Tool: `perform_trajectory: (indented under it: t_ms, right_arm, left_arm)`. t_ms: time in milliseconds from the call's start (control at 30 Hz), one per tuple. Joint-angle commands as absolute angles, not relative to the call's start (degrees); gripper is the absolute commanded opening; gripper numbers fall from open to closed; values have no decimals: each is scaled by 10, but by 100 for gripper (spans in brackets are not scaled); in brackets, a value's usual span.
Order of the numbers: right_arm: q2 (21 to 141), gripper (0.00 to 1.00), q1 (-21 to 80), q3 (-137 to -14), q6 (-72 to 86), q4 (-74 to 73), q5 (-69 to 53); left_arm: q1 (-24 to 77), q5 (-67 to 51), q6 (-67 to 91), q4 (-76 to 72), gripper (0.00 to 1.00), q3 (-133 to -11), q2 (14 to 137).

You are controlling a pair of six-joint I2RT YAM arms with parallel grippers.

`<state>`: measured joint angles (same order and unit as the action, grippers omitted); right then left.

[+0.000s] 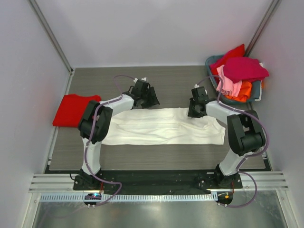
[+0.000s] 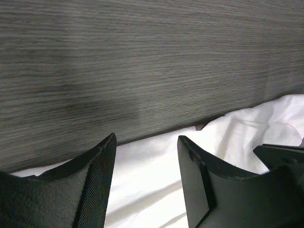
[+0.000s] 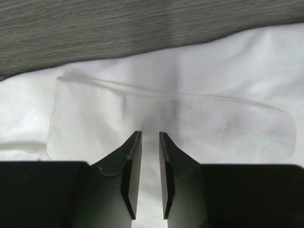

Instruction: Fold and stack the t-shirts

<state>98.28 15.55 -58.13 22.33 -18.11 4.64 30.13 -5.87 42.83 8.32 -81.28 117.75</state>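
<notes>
White t-shirt (image 1: 164, 126) lies spread; left fingers (image 2: 92, 183) apart over its edge, right fingers (image 3: 129, 164) nearly together, grip unclear

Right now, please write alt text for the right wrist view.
Two black fingers stand close together, a narrow gap between them, over a creased white t-shirt. A strip of grey wood-grain table runs along the top.

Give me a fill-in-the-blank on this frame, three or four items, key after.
The folded bright red cloth t-shirt lies near the grey wood-grain table's ____ edge.
The grey-blue plastic basket stands at the far ____ corner.
The left tool is ____, not shut, over the long white cloth t-shirt's far edge.
Missing: left; right; open.
</notes>
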Motion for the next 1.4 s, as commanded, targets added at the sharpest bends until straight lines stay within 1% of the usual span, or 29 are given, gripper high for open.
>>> perform_trajectory:
  t_ms: [0,100,200,233,300,367,500,567,600,667,700,767,800,900,1033,1133,1267,1367]
  right_arm:
    - [924,27,159,-570,222,-178,40]
    - [908,32,159,-563,227,-178,37]
    - [896,28,159,-555,227,-178,35]
    - [895,30,159,-555,228,-178,38]
    - [901,37,159,-563,228,-176,49]
    - [917,40,159,-585,226,-178,50]
    - [958,42,159,-627,230,-174,38]
    - [973,42,159,-650,233,-175,31]
    - [987,42,160,-656,233,-174,26]
    - [998,41,159,-671,232,-175,24]
    - [1007,41,159,-674,231,-175,24]
    - [1017,39,159,-679,229,-177,23]
    - [1020,38,160,-679,228,-178,23]
    - [1028,37,160,-677,227,-178,23]
    - [1032,37,161,-671,228,-178,23]
    - [1038,37,160,-676,227,-178,20]
    - [1050,34,162,-684,226,-178,18]
    - [1060,31,165,-686,226,-181,22]
  left_arm:
    - [306,-87,417,-11,55,-798,1178]
    - [307,-84,403,-5,55,-807,1179]
    - [306,-76,396,18,55,-814,1176]
    - [307,-77,395,18,55,-811,1173]
    - [308,-85,396,16,55,-810,1162]
    - [313,-86,403,13,54,-816,1157]
    - [339,-77,415,36,47,-843,1159]
    - [358,-69,416,36,46,-845,1158]
    - [366,-64,412,36,42,-849,1154]
    - [378,-54,404,43,38,-854,1154]
    - [381,-52,400,45,31,-856,1153]
    - [383,-61,403,44,22,-857,1154]
    - [383,-66,406,45,11,-859,1156]
    - [388,-87,418,45,0,-860,1171]
    - [392,-91,457,59,0,-859,1193]
    - [391,-78,465,105,0,-879,1220]
    - [387,-71,467,162,0,-919,1255]
    - [384,-32,470,205,0,-936,1265]
